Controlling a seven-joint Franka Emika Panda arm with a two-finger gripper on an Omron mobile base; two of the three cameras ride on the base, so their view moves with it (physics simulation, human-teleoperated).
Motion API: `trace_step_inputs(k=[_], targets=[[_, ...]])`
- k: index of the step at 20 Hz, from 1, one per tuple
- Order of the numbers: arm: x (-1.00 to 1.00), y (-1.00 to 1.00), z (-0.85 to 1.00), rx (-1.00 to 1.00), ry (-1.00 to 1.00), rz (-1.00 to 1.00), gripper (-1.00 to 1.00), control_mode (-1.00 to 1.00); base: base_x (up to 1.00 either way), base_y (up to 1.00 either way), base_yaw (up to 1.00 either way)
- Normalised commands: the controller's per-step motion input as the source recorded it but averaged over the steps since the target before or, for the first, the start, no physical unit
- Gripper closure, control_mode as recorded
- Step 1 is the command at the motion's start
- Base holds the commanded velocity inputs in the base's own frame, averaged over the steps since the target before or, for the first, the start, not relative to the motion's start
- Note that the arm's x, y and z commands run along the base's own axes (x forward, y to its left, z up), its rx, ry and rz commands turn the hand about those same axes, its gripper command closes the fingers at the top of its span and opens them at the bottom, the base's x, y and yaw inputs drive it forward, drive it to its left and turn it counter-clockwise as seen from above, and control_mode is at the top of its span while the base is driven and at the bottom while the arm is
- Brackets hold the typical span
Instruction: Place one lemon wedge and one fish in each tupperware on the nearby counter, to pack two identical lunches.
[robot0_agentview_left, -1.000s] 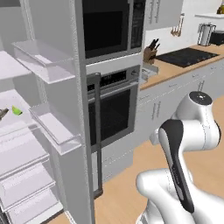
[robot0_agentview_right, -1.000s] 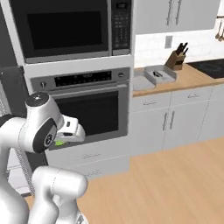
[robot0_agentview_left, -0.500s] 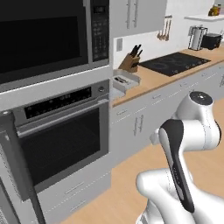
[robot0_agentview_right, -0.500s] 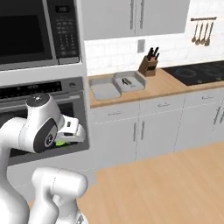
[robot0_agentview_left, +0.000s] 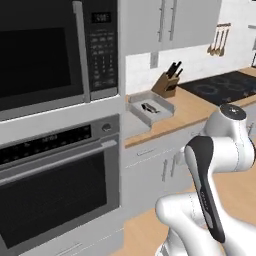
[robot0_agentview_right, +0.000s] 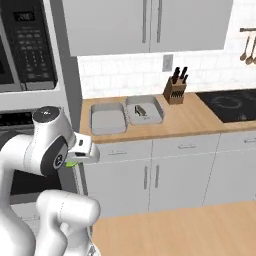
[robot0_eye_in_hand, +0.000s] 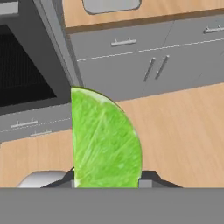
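Gripper (robot0_agentview_right: 75, 161) clamped on lemon wedge (robot0_eye_in_hand: 105, 140).
Tupperware (robot0_agentview_right: 107, 119) pair sat upper center on counter (robot0_agentview_right: 195, 117), up-right of gripper.

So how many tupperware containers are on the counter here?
2. The left tupperware and the right tupperware sit side by side on the counter, left of the knife block. The right one holds a fish.

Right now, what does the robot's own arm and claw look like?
The arm is glossy white, built of rounded bulbous links with dark grey joint bands and a grey cap on one joint. The claw sits on a boxy white hand with small dark markings. No cables visible.
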Motion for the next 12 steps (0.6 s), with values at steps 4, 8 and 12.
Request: trace_step_inputs(k=[4, 8, 12], targets=[[0.00, 0.00, 0.00, 0.00, 0.00, 0.00, 1.00, 1.00, 1.00, -0.33, 0.44], [0.00, 0.00, 0.00, 0.00, 0.00, 0.00, 1.00, 1.00, 1.00, -0.81, 0.31], [0.00, 0.00, 0.00, 0.00, 0.00, 0.00, 1.00, 1.00, 1.00, -0.99, 0.21]])
